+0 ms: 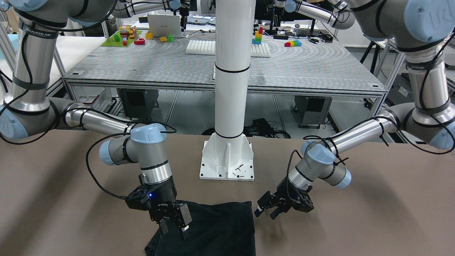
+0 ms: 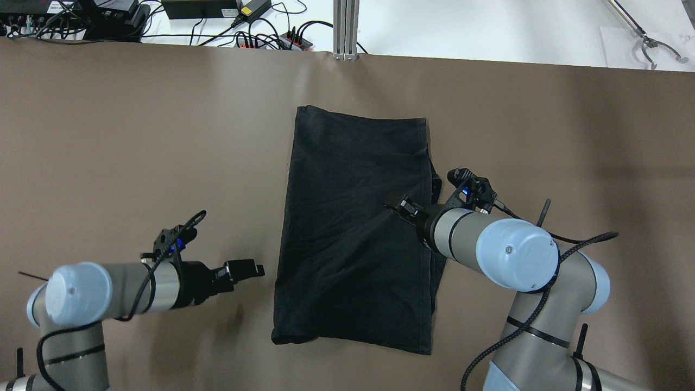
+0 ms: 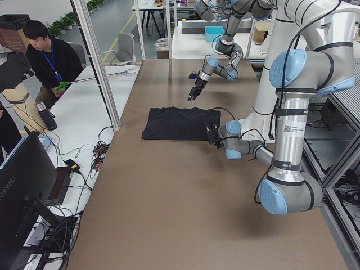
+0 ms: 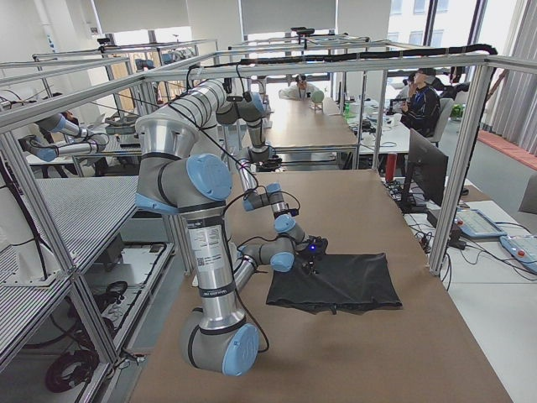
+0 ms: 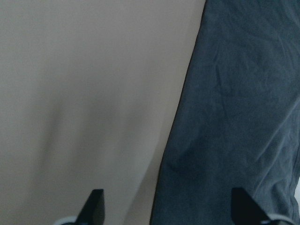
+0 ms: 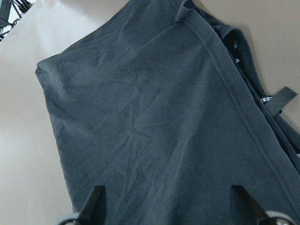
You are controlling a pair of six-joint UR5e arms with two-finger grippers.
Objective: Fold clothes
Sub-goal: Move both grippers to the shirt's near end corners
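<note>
The black garment (image 2: 355, 228) lies flat mid-table (image 2: 136, 136) between the 2 arms, already doubled into a long oblong. Loose under-layers peek out along its right side.

The right gripper (image 1: 174, 232) stands over that right side, claw spread wide and empty, with its tips well above the cloth, not touching it. The left gripper (image 1: 265, 213) sits just beside the left edge, over bare table, also wide and holding nothing.

The fabric looks light, limp and matte. It probably sags and drapes from any single pinch, and its stacked layers may slide apart. It is not fragile. The stitched hem (image 6: 225, 79) and the corners seem the best holds, 1 per claw, pinching every layer together so that the fold carries over evenly.
</note>
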